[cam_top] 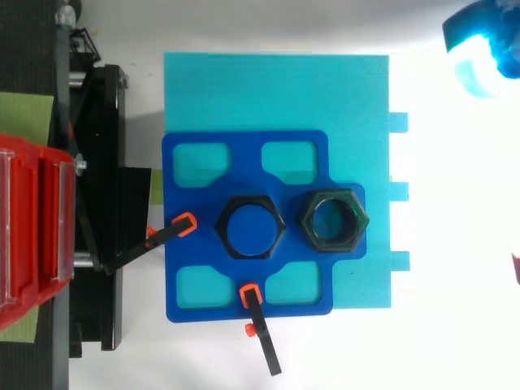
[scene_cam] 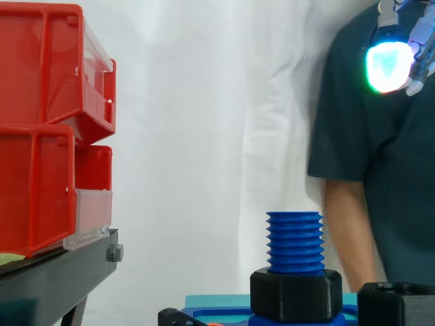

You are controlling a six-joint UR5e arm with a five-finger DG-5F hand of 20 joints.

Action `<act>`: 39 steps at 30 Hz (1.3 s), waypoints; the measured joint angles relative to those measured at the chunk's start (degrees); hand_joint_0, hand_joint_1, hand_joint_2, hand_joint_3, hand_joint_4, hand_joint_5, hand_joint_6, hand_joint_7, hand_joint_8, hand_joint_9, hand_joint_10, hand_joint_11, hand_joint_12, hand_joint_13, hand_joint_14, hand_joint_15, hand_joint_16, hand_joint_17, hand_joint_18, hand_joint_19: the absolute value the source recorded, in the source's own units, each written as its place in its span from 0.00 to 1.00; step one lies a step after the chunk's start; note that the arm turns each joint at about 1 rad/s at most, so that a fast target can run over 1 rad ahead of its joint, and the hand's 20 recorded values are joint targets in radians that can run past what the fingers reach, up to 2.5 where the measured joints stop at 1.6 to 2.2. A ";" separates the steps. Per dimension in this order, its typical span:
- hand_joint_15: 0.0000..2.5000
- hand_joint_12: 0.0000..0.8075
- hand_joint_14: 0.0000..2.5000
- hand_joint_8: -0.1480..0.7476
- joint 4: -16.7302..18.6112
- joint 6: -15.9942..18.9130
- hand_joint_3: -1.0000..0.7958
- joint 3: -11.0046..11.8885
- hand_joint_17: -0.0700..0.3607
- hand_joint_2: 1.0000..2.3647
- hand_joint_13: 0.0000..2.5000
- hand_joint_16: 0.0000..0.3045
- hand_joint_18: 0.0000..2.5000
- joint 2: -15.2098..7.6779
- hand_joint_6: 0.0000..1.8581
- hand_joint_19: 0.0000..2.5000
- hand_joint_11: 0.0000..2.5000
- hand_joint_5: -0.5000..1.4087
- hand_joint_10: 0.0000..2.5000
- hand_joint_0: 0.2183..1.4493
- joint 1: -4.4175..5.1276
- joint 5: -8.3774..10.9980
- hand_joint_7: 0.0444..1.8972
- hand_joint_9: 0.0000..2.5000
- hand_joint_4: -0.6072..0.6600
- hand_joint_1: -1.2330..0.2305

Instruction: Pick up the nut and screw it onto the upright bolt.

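Hand (scene_cam: 389, 66) high at the upper right, well above and to the side of the work. A glowing part of it shows in the side view and again at the top view's upper right corner (cam_top: 483, 55). Cannot tell whether it is spread or closed; nothing seen in it. Nut (cam_top: 333, 221), dark and hexagonal, lies flat with its bore up on a lobe of the blue plate (cam_top: 195, 276), just beside the bolt (scene_cam: 294, 241) but apart from it. That pose likely suits a grasp from above. The bolt is blue with a coarse thread and stands upright with a black hex nut already low on its thread. Threads bare above that nut to the top. Plate sits on a cyan board (cam_top: 276, 89) on the tabletop, with two orange-tipped clamp arms (cam_top: 185, 223) at its left and lower edges, presumably to stop the fixture creeping. Red bins (scene_cam: 41, 129) on a black stand (scene_cam: 61, 272) to the left, away from the work. A person in a dark shirt (scene_cam: 353, 129) stands behind at the right. Judgement: pickup not begun; the hand must descend over the nut first.
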 measured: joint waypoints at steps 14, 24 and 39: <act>0.05 0.41 0.00 0.52 0.00 0.00 0.33 0.00 0.42 0.01 0.35 0.16 0.35 0.00 0.27 0.09 0.06 0.17 0.00 0.24 -0.01 0.00 0.47 0.32 0.69 0.53; 0.05 0.42 0.00 0.53 0.00 0.00 0.28 0.01 0.42 0.00 0.37 0.16 0.36 0.01 0.27 0.09 0.06 0.17 0.00 0.22 -0.01 0.00 0.46 0.33 0.70 0.45; 0.06 0.42 0.00 0.52 0.00 0.00 0.32 0.00 0.42 0.00 0.36 0.16 0.35 0.00 0.27 0.09 0.07 0.17 0.00 0.23 -0.01 0.00 0.46 0.33 0.69 0.47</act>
